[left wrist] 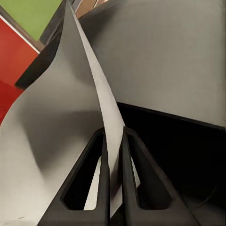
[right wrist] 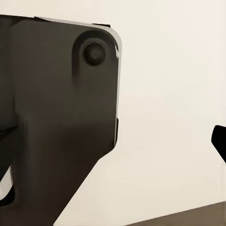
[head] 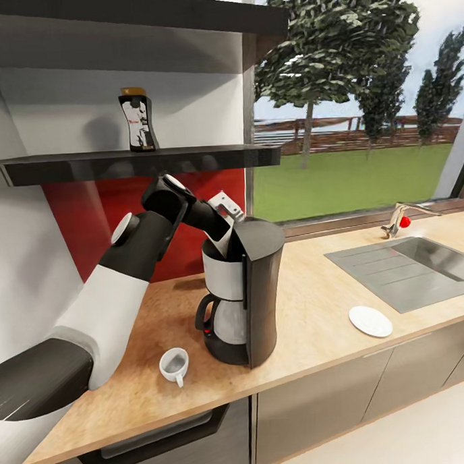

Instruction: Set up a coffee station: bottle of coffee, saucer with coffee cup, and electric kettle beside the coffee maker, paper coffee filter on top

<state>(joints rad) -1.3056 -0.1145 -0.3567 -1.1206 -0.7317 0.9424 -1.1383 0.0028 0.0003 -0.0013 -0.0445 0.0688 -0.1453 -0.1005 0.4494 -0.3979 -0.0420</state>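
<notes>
1. Head view: the coffee maker [head: 245,295] stands on the countertop [head: 316,309]. The cup [head: 174,366] sits beside it, the saucer [head: 370,321] well apart, and the bottle of coffee [head: 138,121] is on the shelf [head: 134,162] above it. The kettle step is open too.
2. The left arm bends down over the coffee maker; the left gripper [left wrist: 113,155] pinches the paper filter [left wrist: 89,94] at its top.
3. The right gripper is open and empty.

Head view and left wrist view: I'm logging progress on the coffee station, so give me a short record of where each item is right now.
coffee maker: on the countertop
paper filter: pinched in the left claw, at the coffee maker's top
coffee bottle: upright on the shelf
cup: on the countertop beside the coffee maker, not on the saucer
saucer: bare, near the sink
</notes>
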